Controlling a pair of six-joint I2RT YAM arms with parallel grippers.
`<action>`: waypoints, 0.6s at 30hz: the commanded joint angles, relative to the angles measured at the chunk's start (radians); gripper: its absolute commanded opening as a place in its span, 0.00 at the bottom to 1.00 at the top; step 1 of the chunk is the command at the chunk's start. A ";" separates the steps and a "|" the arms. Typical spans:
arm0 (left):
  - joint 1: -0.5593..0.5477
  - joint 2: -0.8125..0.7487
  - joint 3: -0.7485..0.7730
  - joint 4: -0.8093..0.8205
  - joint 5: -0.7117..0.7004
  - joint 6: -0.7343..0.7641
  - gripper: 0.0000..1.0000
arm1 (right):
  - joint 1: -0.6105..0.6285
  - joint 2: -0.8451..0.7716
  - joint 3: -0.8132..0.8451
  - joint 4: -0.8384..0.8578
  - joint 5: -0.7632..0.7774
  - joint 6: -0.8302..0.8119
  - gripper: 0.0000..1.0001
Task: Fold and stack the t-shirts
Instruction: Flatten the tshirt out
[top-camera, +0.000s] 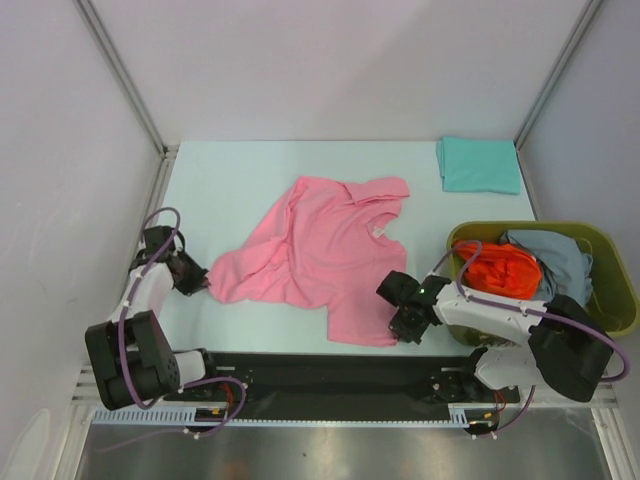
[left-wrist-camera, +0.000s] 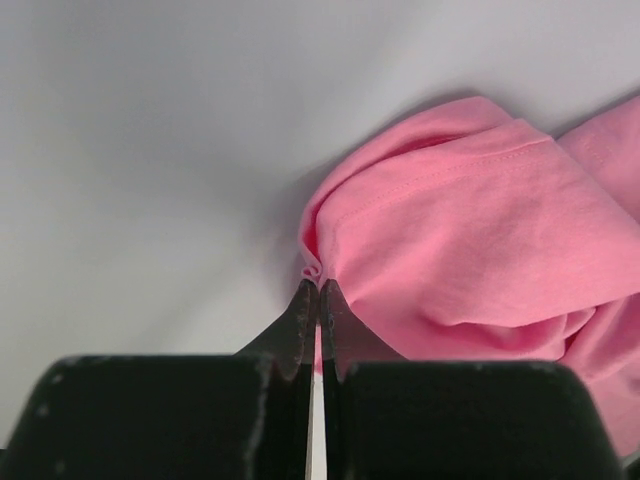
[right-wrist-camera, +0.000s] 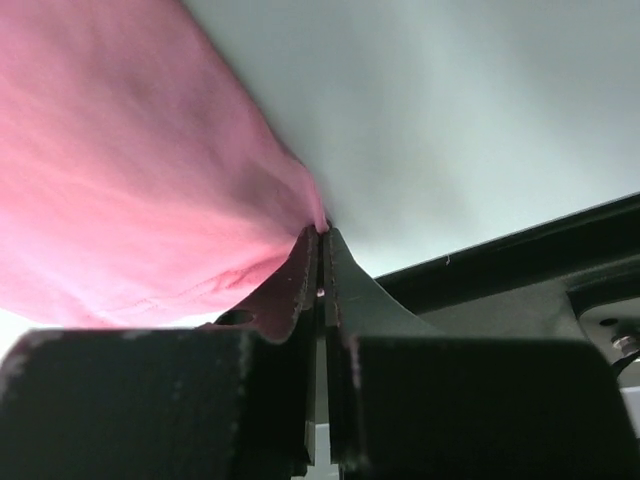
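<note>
**Inspector:** Which step is in hand?

**Assessor:** Judged to be the take-up before the first fold. The pink t-shirt (top-camera: 320, 255) lies rumpled on the table (top-camera: 230, 190), to the left of the olive-green basket (top-camera: 610, 290).

**Inspector:** The claws?

**Assessor:** Both are pressed together on pink cloth. The right gripper (right-wrist-camera: 322, 240) pinches the corner of the near sleeve's end, just beside the basket's left wall. The left gripper (left-wrist-camera: 318, 290) pinches a puckered edge at the shirt's side farthest from the basket.

**Inspector:** The other garments?

**Assessor:** The teal t-shirt (top-camera: 478, 165) lies folded flat beyond the basket's far side. The orange-red t-shirt (top-camera: 498, 268) and the grey-blue t-shirt (top-camera: 560, 255) are bundled inside the basket.

**Inspector:** What does the next move call for?

**Assessor:** In my judgement, lifting both corners together and drawing them apart, so the cloth tautens and flattens. The two grips sit at unequal heights on the garment, so it may skew.

**Inspector:** Any brands or writing?

**Assessor:** None legible. A pale neck tag (top-camera: 378, 232) shows inside the collar, too small to read.
</note>
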 joint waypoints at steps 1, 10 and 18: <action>0.008 -0.068 0.018 -0.012 0.021 -0.012 0.00 | -0.010 0.043 0.111 0.014 0.112 -0.137 0.00; 0.008 -0.156 0.054 -0.041 0.022 -0.048 0.00 | -0.053 0.085 0.309 -0.032 0.218 -0.419 0.00; 0.008 -0.204 0.205 -0.129 0.019 -0.005 0.00 | -0.197 -0.044 0.457 0.057 0.138 -0.821 0.00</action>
